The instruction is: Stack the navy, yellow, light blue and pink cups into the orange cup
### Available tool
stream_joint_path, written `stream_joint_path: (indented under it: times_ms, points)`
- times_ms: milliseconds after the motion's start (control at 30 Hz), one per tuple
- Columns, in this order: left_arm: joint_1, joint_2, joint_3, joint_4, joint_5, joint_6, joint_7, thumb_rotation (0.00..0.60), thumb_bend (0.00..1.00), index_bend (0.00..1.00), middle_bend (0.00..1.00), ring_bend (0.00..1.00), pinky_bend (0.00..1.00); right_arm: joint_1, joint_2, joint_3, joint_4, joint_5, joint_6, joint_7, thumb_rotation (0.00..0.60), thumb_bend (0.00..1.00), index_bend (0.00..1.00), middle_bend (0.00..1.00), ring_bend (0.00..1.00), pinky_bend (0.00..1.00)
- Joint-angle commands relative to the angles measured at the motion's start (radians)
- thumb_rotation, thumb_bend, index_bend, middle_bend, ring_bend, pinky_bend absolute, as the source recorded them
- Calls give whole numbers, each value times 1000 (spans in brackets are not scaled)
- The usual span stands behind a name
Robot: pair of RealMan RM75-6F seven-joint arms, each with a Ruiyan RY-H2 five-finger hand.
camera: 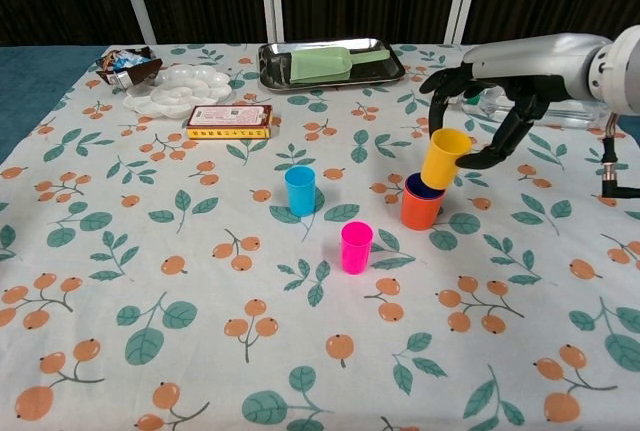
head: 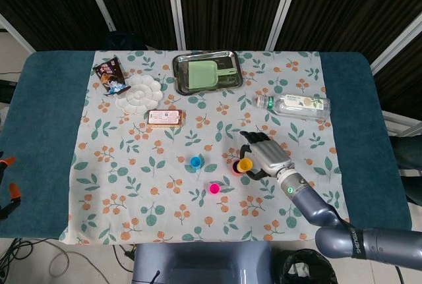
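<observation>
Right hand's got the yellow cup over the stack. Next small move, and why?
Probably straighten it and lower: the right hand holds the yellow cup tilted, its base at the rim of the orange cup, which already holds the navy cup.
</observation>
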Motion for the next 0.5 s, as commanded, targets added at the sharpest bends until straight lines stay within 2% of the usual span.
stream_joint_path:
  times_ms: [33, 500]
  points:
    - [0, -1, 0, 0, 0, 0, 1, 600, 614, 205, 84, 4, 0, 5, -7, 2, 7, 2, -6, 1, 600, 409, 481, 0, 33, 83]
    - [0, 0, -2, 2, -1, 3, 1, 600, 614, 205, 84, 4, 0, 26, -48, 4, 56, 32, -25, 5, 600, 410, 481, 0, 34, 82]
